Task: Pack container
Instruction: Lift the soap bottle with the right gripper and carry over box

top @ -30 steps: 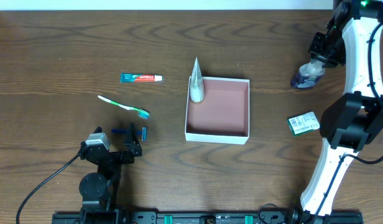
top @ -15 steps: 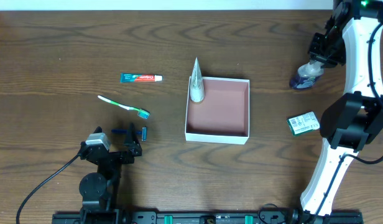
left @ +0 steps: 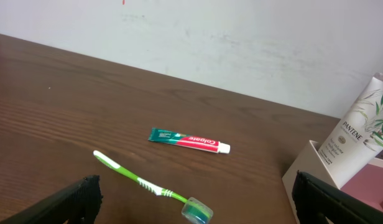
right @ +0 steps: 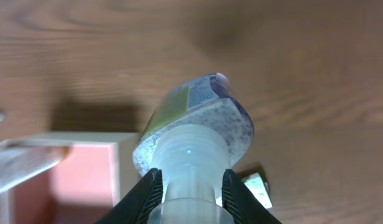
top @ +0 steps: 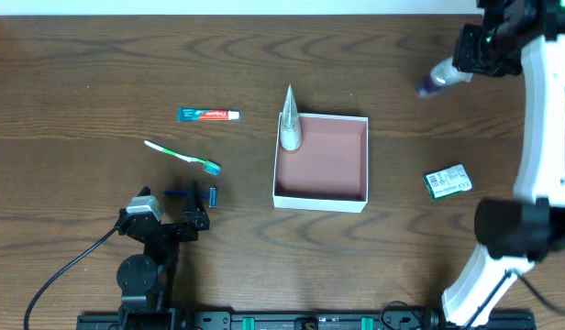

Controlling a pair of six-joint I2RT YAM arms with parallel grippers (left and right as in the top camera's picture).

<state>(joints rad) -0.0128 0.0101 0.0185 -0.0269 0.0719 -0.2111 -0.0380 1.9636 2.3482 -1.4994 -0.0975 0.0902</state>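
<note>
Black fingers [right: 151,190] of the right gripper [right: 190,193] pinch the neck of a clear bottle with purple specks [right: 198,124] and hold it up over the brown wood table [top: 81,55], tipped to one side. Below it and off to the left sits the square white container with a pink floor [top: 321,200], with a tall white tube [top: 290,124] leaning in its far corner. The job now looks like carrying the bottle to the container, so next it should go over the bare pink floor and come down gently, away from the tube. A second ago the bottle stood on the table near the green packet [top: 447,181]; now it is lifted and farther back. The left gripper [top: 198,194] rests wide open with nothing in it, beside the green and white toothbrush [top: 182,156].
</note>
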